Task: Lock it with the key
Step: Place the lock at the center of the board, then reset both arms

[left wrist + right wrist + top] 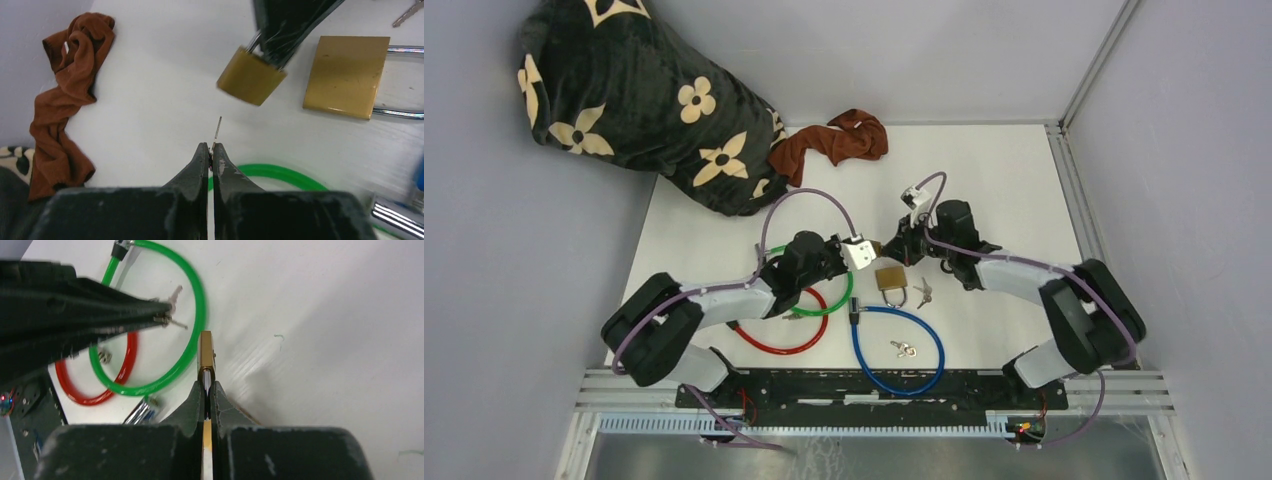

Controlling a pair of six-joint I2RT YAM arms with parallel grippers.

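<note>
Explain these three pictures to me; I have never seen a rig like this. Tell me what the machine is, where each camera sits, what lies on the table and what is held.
These are two robot arms bolted at the near edge of a white table. One picture looks down from above and behind them. The other two come from a camera on each wrist, so each shows that arm's own black fingers.

The left gripper is shut on a small key. The right gripper is shut on the shackle of a small brass padlock, lifted off the table and close to the key.

Lying on the table are a larger brass padlock, a green cable lock, a red cable lock, a blue cable lock, loose keys, a brown cloth and a flowered blanket.
</note>
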